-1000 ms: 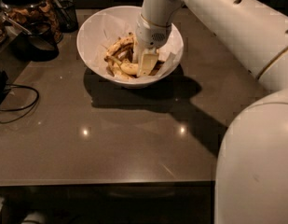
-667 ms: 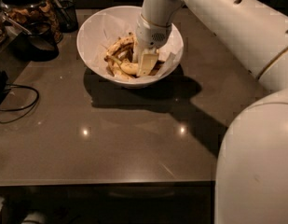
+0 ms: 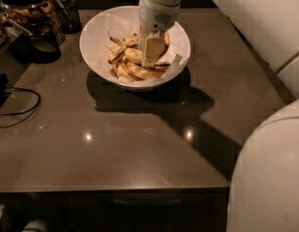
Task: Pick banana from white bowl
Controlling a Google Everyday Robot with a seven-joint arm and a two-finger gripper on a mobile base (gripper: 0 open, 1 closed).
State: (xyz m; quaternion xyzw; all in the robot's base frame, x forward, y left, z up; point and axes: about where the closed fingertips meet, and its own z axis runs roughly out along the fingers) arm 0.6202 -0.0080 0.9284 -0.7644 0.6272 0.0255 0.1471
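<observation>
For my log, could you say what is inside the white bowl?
Paper lining, the banana and peel strips, with the gripper down among them; whatever lies beneath it is hidden.

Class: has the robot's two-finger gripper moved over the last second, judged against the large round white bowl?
Yes, slightly: the gripper sits higher in the view against the unmoved white bowl rim, still above its contents.

Glossy white arm (image 3: pixel 161 4), cream jaws inside white bowl (image 3: pixel 92 33).
</observation>
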